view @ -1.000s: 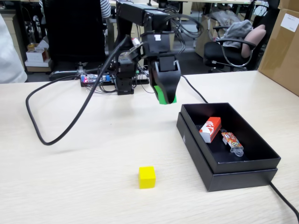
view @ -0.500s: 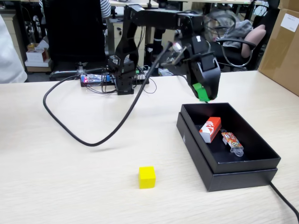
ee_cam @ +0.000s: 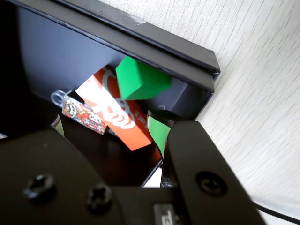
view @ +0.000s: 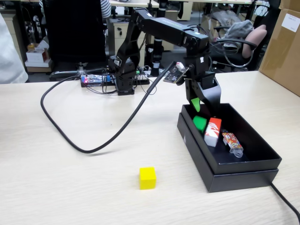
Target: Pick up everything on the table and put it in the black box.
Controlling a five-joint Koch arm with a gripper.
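In the fixed view, the yellow cube [view: 147,178] sits alone on the pale wood-grain desk [view: 70,187], well to the left of the end effector and nearer the camera, well apart from the box. A thick black cable [view: 89,149] loops across the desk from the arm's base toward the wrist.

The end effector [view: 200,104] hangs over the far left corner of the black box [view: 225,176], tilted downward into it. Its jaws stand parted and grip nothing; a green pad shows on one finger [ee_cam: 158,132] in the wrist view, with clear space between it and the things below.

Just beneath the end effector, the green cube [view: 200,123] is free of the jaws, close by the box's left wall. In the wrist view the same green cube [ee_cam: 139,78] appears tilted on an edge, overlapping the top of the red box with the white swoosh mark [ee_cam: 119,116]; whether it is resting there or in mid-air cannot be told. In the fixed view the red box [view: 213,131] lies immediately right of the cube. Farther right, the small orange patterned packet [view: 232,140] lies on the box floor, beside the red box.
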